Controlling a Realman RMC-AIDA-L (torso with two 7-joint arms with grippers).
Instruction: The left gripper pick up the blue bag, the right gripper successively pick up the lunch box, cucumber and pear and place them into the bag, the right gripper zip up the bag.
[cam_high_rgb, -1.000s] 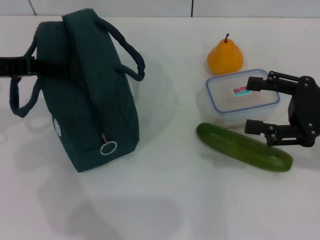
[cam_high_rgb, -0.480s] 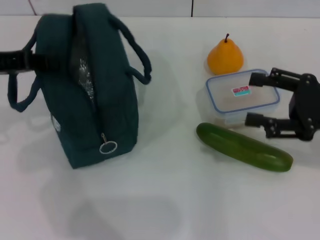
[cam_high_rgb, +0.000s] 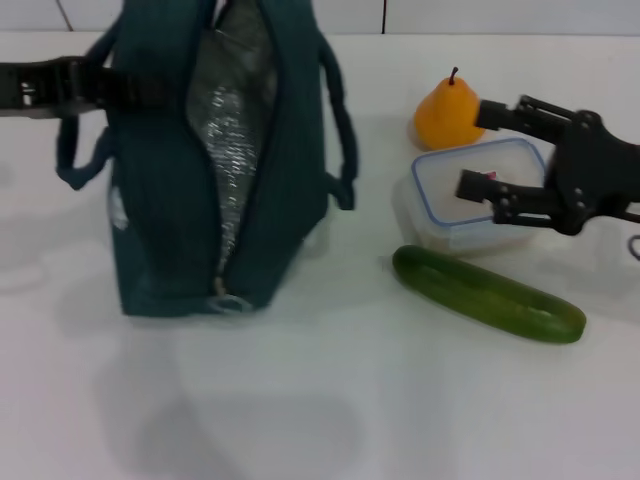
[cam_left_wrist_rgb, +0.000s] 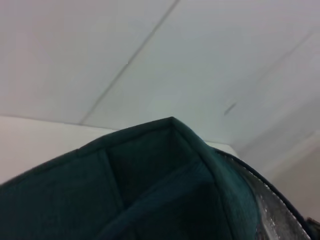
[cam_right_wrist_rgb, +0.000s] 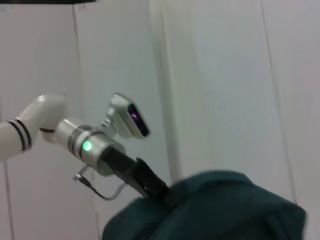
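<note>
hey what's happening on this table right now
A two-armed robot is packing a blue bag. The left gripper holds the bag by its side near a handle, with the top unzipped and the silver lining showing. The right gripper is open above the lunch box, one finger over its lid, not yet closed on it. The pear and cucumber lie on the table beside the box.

No legible text, brand, number or sign anywhere. The lunch box (cam_high_rgb: 478, 196) lid carries a small red-and-teal sticker (cam_high_rgb: 490, 177), mostly covered by the right gripper (cam_high_rgb: 478, 150); its print cannot be read. The blue bag (cam_high_rgb: 215, 160) has a pale patch (cam_high_rgb: 118, 208) on its side, also unreadable.
</note>
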